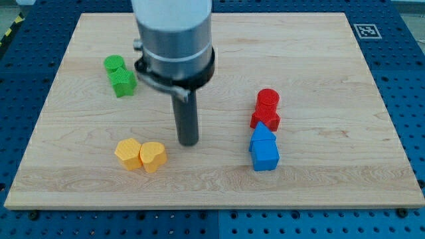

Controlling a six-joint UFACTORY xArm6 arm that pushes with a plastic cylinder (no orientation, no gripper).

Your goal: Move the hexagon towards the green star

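Observation:
A yellow hexagon lies near the board's lower left, touching a yellow heart on its right. A green star sits at the upper left, touching a green round block just above it. My tip rests on the board to the right of the heart, a short gap away and slightly higher in the view. It touches no block. The star is well above the hexagon.
A red round block and a red block below it stand at the right of centre. A blue triangle and a blue cube, touching, lie just beneath them. The wooden board ends close below the yellow blocks.

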